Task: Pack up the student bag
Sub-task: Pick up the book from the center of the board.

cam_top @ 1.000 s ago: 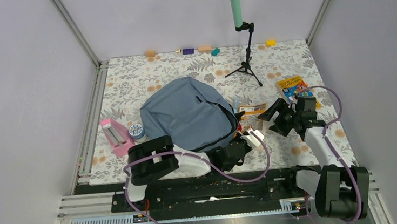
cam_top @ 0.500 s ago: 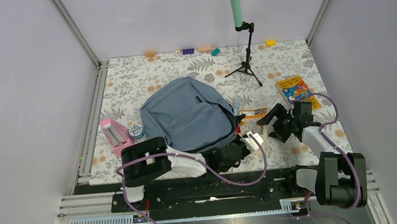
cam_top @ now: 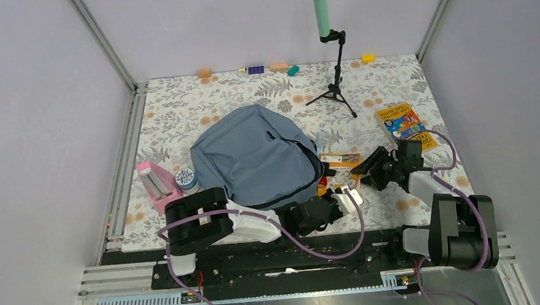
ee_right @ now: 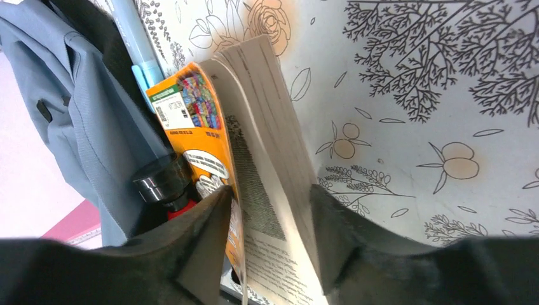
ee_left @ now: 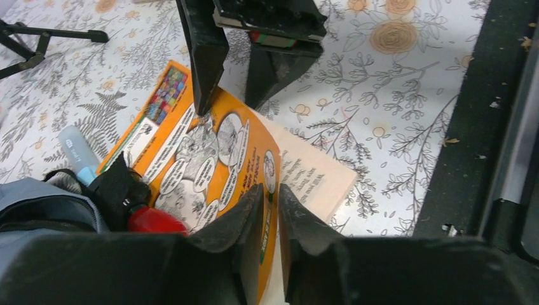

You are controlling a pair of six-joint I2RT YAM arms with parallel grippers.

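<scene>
At the left of the floral-patterned table cover (cam_top: pixel 247 95), a pink wedge-shaped plastic box (cam_top: pixel 155 184) and a small blue-and-white round roll (cam_top: pixel 186 178) lie where they lay a second ago. Just right of them is the student bag (cam_top: pixel 256 157), a large soft grey-blue fabric backpack. It lies flat in the middle of the cover, unmoved, with its black-zippered opening toward the right. At that opening a light blue tube (ee_left: pixel 75 147) and a red item with a black cap (ee_left: pixel 152 221) show.

The left gripper (ee_left: pixel 270 190) sits low at the bag's near right corner, slightly further right than before. Its fingers are almost together, with only a slit between them. The cover edge of an orange paperback book (ee_left: pixel 203 152) lines up with the slit, and I cannot tell whether they pinch it. The book lies beside the bag's opening, a little nearer the arms than a second ago.

The right gripper (ee_right: pixel 267 197) has come down onto the book. Its fingers stand apart on either side of the page block, and I cannot tell whether they press on it. Farther right a yellow and blue picture book (cam_top: pixel 403 122) lies flat, unmoved.
</scene>
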